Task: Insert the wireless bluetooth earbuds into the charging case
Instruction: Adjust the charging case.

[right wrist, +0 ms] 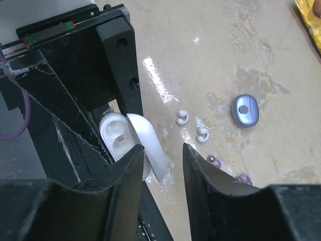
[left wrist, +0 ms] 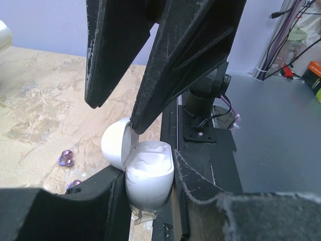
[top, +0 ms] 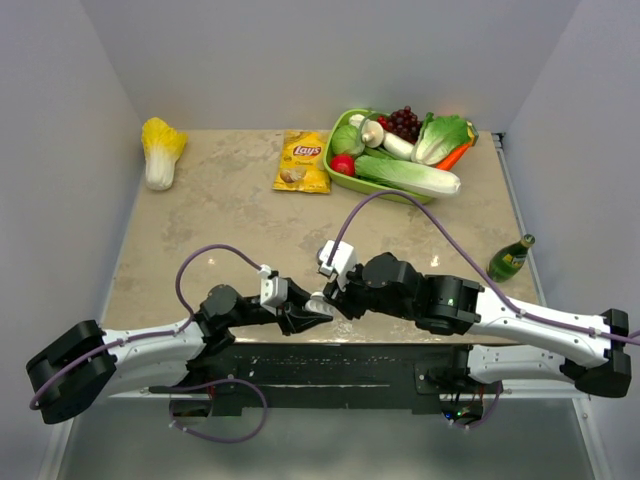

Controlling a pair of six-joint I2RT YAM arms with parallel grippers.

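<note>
My left gripper [left wrist: 146, 176] is shut on the white charging case [left wrist: 149, 173] and holds it upright at the table's near edge, with its lid [left wrist: 115, 143] swung open. The case also shows in the right wrist view [right wrist: 116, 134], both wells empty. My right gripper [right wrist: 161, 146] is open and empty, right above the case, with one fingertip [left wrist: 136, 125] touching the lid's edge. Two white earbuds [right wrist: 181, 117] [right wrist: 202, 134] and two purple earbuds [right wrist: 214, 160] [right wrist: 244, 178] lie loose on the table beside the case. In the top view the two grippers meet [top: 322, 303].
A closed purplish-grey case [right wrist: 245, 110] lies on the table beyond the earbuds. A green basket [top: 340, 175] of vegetables stands at the back, a Lay's bag [top: 304, 161] to its left, a cabbage [top: 161, 150] at the far left and a green bottle [top: 510, 259] at the right.
</note>
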